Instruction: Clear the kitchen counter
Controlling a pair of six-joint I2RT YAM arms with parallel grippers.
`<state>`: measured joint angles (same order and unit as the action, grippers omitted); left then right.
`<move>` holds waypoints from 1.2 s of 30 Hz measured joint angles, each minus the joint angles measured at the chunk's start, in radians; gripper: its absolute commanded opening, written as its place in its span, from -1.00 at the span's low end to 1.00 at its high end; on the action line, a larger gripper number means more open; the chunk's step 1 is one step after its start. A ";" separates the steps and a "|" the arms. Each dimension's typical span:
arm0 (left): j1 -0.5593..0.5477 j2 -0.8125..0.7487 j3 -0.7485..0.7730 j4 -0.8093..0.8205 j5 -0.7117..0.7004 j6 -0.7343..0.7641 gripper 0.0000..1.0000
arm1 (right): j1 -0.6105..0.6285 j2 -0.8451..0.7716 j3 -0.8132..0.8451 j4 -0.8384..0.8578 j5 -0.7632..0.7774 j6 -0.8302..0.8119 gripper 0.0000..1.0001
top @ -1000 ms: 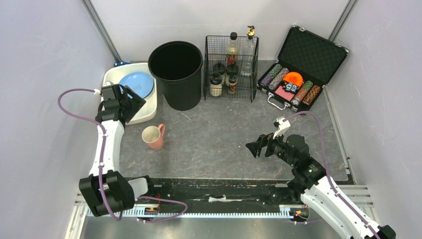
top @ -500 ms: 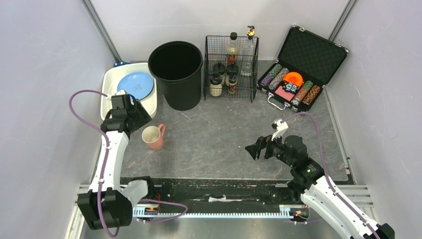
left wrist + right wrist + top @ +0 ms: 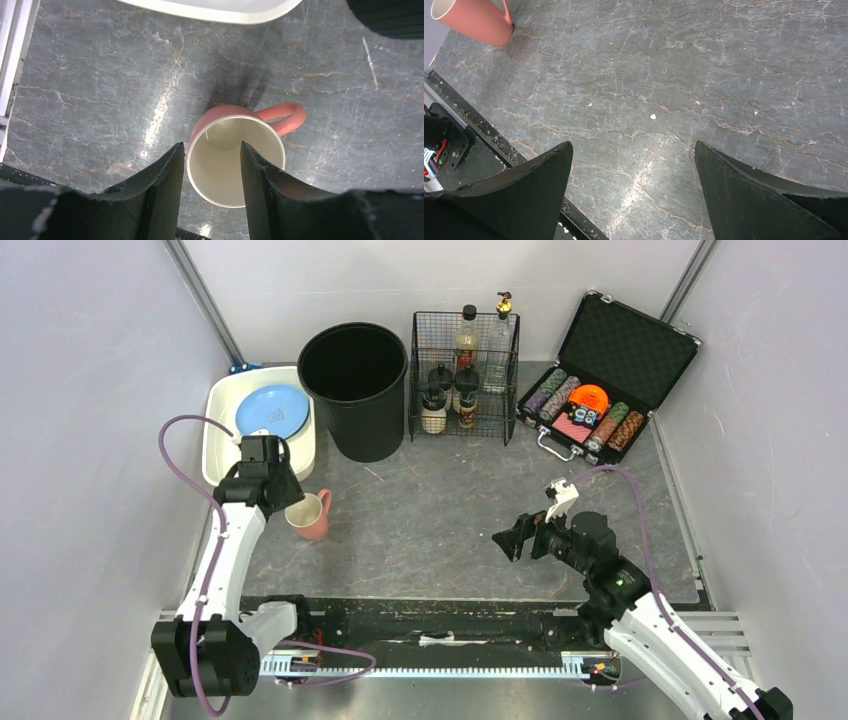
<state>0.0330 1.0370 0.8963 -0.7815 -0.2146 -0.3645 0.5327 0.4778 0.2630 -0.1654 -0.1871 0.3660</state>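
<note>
The kitchen counter [image 3: 450, 510] is a dark grey mottled slab. A pink mug [image 3: 310, 515] with a cream inside stands upright on it at the left, handle pointing right. My left gripper [image 3: 288, 502] hangs right above the mug [image 3: 235, 165], pointing down. It [image 3: 212, 146] is open: one finger is outside the mug's left wall and the other is over its mouth. Neither finger presses on the wall. My right gripper [image 3: 520, 537] hovers wide open over bare counter [image 3: 674, 75] at the right, and its midpoint [image 3: 633, 145] has nothing in it. The mug [image 3: 474, 20] shows at the right wrist view's top left.
A white tray [image 3: 225, 400] holding a blue plate [image 3: 275, 410] sits at the back left. Beside it stand a black bin [image 3: 355, 390], a wire basket of bottles [image 3: 465, 375] and an open black case of chips [image 3: 600, 390]. A black rail [image 3: 430, 610] runs along the near edge.
My left arm has swung from over the white tray towards the near side, stopping above the pink mug, and its jaws have narrowed. The right arm has barely moved.
</note>
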 measured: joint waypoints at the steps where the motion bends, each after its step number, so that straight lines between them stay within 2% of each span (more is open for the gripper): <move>1: -0.003 0.011 -0.002 -0.001 0.004 0.002 0.02 | 0.000 0.000 0.000 0.000 0.000 0.000 0.88; 14: -0.013 0.098 -0.015 -0.006 0.012 0.009 -0.06 | 0.000 -0.019 0.000 -0.002 0.000 0.000 0.89; 19: -0.013 0.149 -0.015 -0.007 0.017 0.016 -0.14 | 0.000 -0.035 0.000 -0.008 0.001 0.000 0.89; 28: -0.013 0.174 -0.015 -0.006 0.057 0.022 -0.43 | 0.000 -0.065 -0.004 -0.016 0.001 -0.001 0.89; 34: -0.043 0.195 -0.015 -0.010 0.072 0.033 -0.95 | 0.000 -0.066 -0.010 -0.024 0.001 0.000 0.89; 36: -0.048 0.198 -0.014 -0.004 0.085 0.036 -0.95 | 0.000 -0.066 -0.012 -0.025 0.001 0.000 0.89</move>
<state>-0.0147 1.2350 0.8822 -0.7856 -0.1299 -0.3283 0.5327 0.4118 0.2512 -0.1902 -0.1864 0.3656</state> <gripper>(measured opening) 0.068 0.944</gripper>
